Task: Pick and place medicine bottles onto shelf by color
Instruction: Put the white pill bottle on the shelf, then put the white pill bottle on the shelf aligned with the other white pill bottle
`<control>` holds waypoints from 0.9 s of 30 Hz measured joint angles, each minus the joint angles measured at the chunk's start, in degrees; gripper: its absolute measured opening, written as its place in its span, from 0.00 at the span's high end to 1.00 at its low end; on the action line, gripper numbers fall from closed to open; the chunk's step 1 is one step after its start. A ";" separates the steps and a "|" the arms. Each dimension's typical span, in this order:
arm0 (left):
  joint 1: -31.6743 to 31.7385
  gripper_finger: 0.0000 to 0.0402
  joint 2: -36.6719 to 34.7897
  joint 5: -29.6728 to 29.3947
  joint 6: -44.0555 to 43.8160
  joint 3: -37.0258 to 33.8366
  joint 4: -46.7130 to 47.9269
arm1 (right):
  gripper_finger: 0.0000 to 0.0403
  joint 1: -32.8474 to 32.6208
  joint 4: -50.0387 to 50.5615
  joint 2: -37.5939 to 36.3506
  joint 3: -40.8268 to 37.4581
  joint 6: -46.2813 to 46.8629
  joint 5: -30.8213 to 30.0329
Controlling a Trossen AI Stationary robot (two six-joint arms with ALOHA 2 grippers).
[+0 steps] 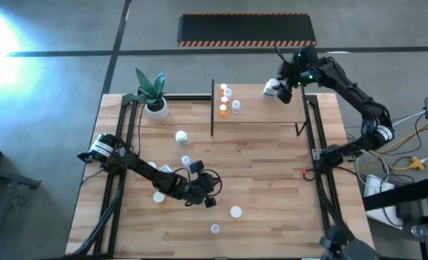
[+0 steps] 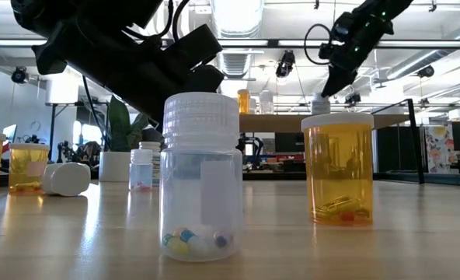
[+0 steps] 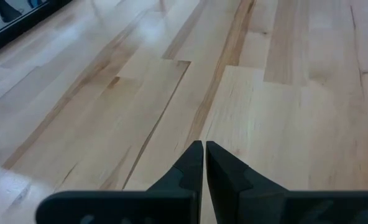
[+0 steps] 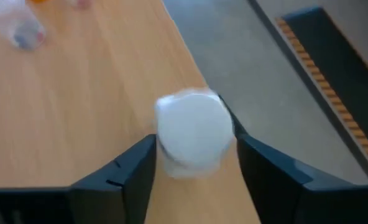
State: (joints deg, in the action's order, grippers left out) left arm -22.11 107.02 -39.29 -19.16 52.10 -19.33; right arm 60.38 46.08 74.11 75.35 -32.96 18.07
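My right gripper (image 1: pixel 276 89) (image 4: pixel 194 138) is over the far right part of the shelf (image 1: pixel 264 108). It is open, with one finger on each side of a white medicine bottle (image 4: pixel 193 134). In the low view that bottle (image 2: pixel 320 103) stands upright on the shelf board, close to its far edge. About five small bottles (image 1: pixel 228 101) stand on the shelf's left part. More bottles (image 1: pixel 181 136) (image 1: pixel 236 211) are scattered on the table. My left gripper (image 1: pixel 209 199) (image 3: pixel 204 148) is shut and empty, low over the table's near middle. My right gripper's fingers (image 4: pixel 137 168) come slanting down from the table's right side and flank the white bottle's upper body. I cannot tell whether they touch it. The bottle stands upright with its base on the shelf.
A white plant pot (image 1: pixel 156 108) stands at the table's far left. Close to the low camera stand a clear bottle with pills (image 2: pixel 200 179) and an orange one (image 2: pixel 339 167). Thin black posts (image 1: pixel 212 108) frame the shelf. Bare wood lies right of centre (image 1: pixel 272 173).
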 joint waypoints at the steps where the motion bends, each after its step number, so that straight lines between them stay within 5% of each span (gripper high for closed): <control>1: 0.00 0.99 0.00 0.00 0.00 0.00 0.00 | 0.44 0.00 0.72 0.00 0.00 0.16 -1.59; 5: 0.00 0.99 0.00 0.00 0.03 0.00 0.02 | 0.35 0.04 4.07 0.00 0.00 -0.55 -7.10; 11: 0.00 0.99 0.00 0.00 0.04 0.00 0.04 | 0.32 -0.13 6.54 -0.50 1.15 -0.55 -7.66; 20: 0.00 0.99 0.00 0.00 0.17 0.00 0.09 | 0.43 -3.44 10.92 -2.83 3.15 10.44 -7.54; 27: -2.75 0.99 -4.10 -2.79 10.81 0.83 0.94 | 0.55 -14.44 8.91 -11.70 -4.33 20.78 -7.58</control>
State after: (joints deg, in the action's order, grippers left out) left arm -24.86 102.93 -42.07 -8.35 52.92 -18.39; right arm 45.94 54.98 62.41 71.02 -12.19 10.49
